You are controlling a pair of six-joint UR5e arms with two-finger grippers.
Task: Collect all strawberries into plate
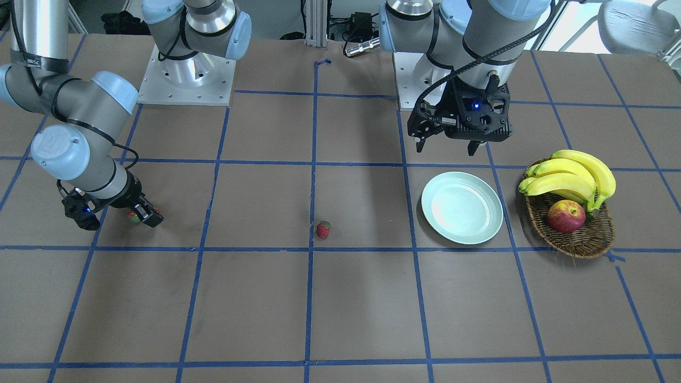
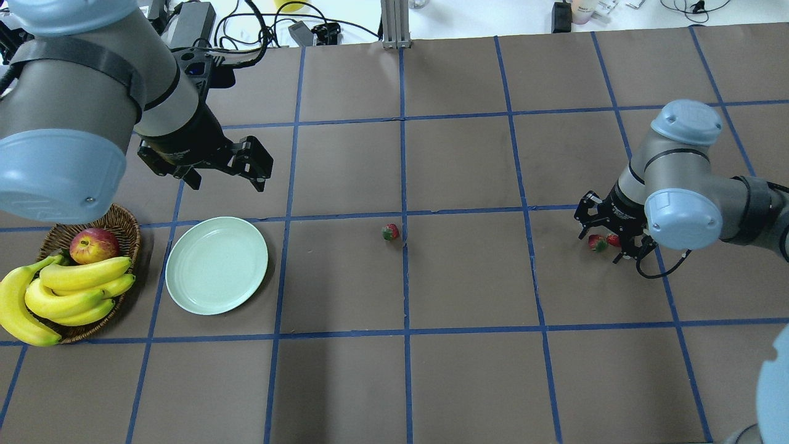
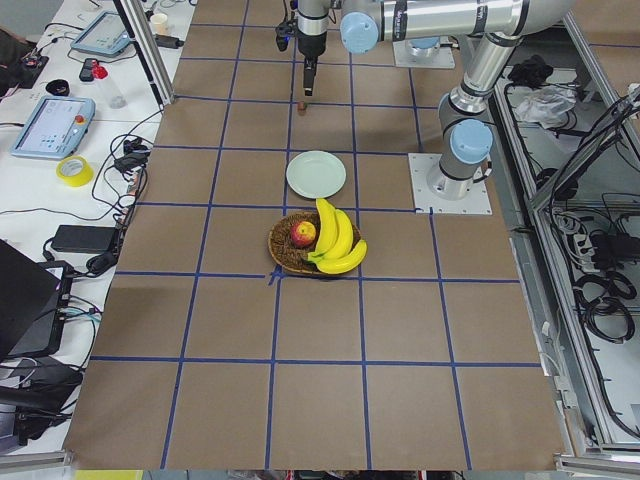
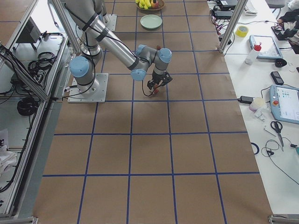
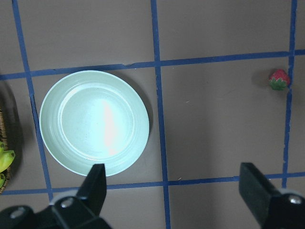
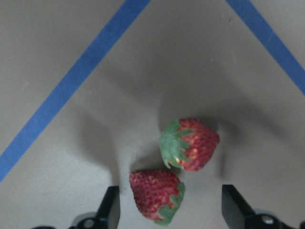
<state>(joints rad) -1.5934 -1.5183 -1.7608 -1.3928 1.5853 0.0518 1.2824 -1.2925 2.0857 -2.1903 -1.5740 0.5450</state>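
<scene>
Presently our right gripper gapes around two strawberries — our left gripper, also released, hovers near the plate.

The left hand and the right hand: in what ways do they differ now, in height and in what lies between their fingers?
The left hand hangs high above the table, near the plate; the right hand is down at the table surface. Nothing lies between the fingers of the left hand, while two strawberries lie between those of the right hand. Both hands are open.
</scene>
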